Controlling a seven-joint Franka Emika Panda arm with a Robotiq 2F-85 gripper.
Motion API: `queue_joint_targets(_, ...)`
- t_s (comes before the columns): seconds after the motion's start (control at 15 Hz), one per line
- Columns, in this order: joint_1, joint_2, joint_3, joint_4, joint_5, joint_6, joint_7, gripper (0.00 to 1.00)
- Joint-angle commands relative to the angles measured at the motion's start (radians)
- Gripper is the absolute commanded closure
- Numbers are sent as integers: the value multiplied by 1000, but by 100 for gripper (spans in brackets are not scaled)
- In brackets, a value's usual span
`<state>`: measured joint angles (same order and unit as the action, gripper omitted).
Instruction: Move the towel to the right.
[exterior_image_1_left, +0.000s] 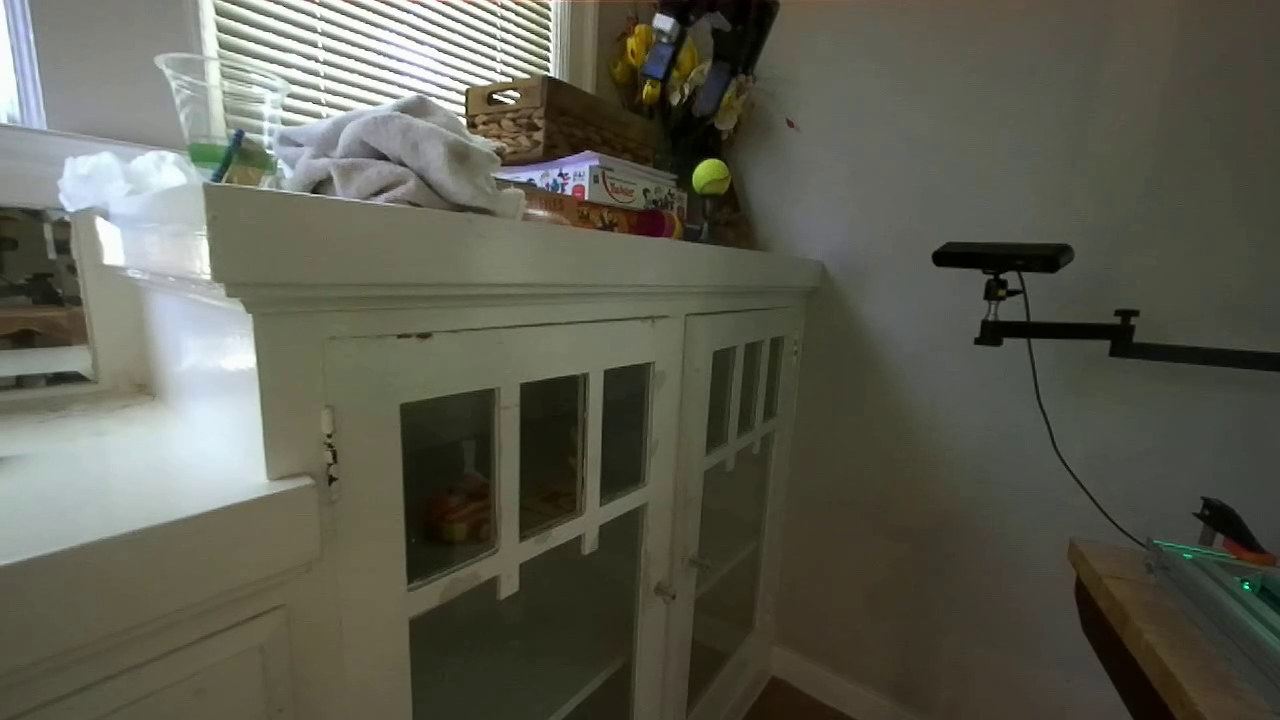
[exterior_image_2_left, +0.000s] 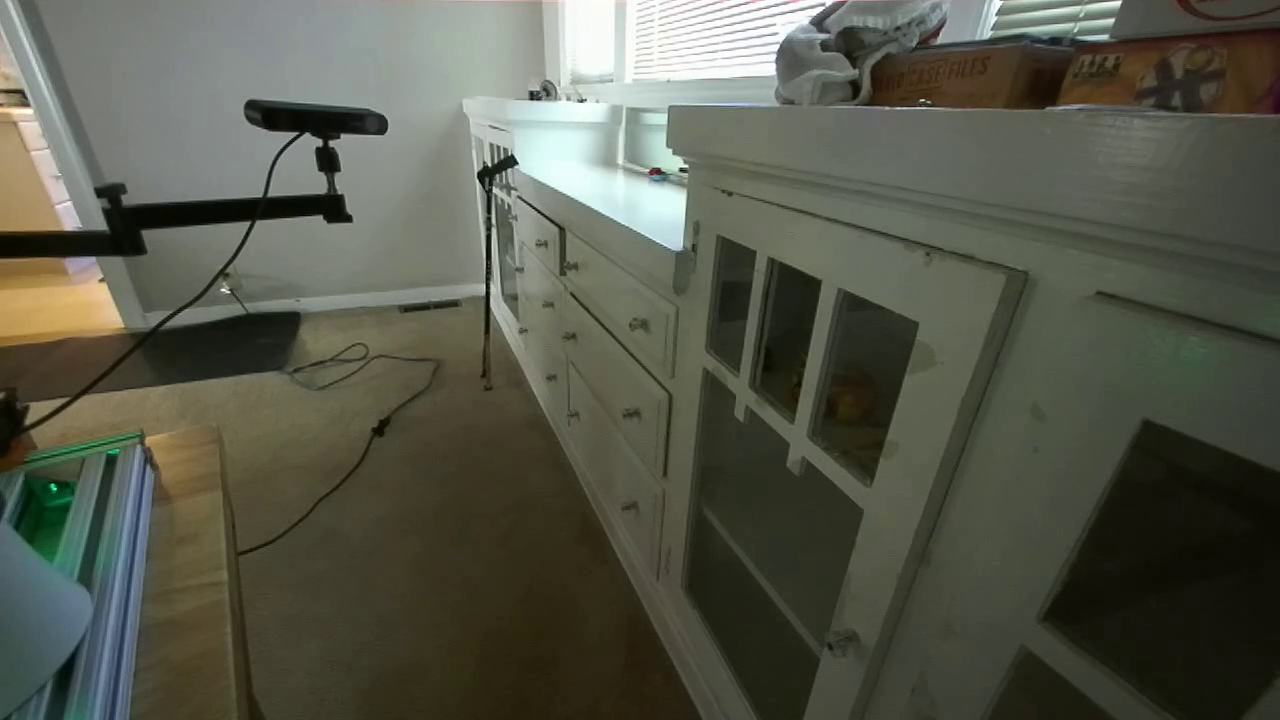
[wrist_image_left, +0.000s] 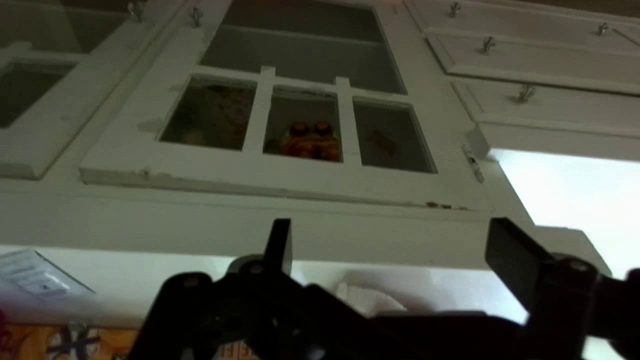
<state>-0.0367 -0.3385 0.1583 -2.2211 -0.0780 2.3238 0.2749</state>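
The towel (exterior_image_1_left: 400, 155) is a crumpled light grey cloth heaped on the white cabinet top, near its front edge. It also shows in an exterior view (exterior_image_2_left: 850, 50), cut off by the top edge. In the wrist view a pale piece that looks like the towel (wrist_image_left: 372, 299) shows between the fingers, mostly hidden by the gripper body. My gripper (wrist_image_left: 387, 237) is open, with nothing between its fingertips. It also shows at the top of an exterior view (exterior_image_1_left: 683, 92), fingers down, in front of yellow flowers and apart from the towel.
A woven basket (exterior_image_1_left: 560, 125) and stacked game boxes (exterior_image_1_left: 635, 187) stand beside the towel. A brown box (exterior_image_2_left: 960, 75) touches or nearly touches it. A clear plastic cup (exterior_image_1_left: 225, 110) stands on its far side. A tennis ball (exterior_image_1_left: 711, 177) sits near the boxes. The cabinet top (exterior_image_1_left: 500, 250) ends at a front edge.
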Motion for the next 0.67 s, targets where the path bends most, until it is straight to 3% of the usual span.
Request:
queue_joint_targets(0.0, 12, 172, -6, 164, -59, 95, -34, 0)
queue_joint_targets(0.6, 68, 404, -32, 417, -172, 276, -176, 0)
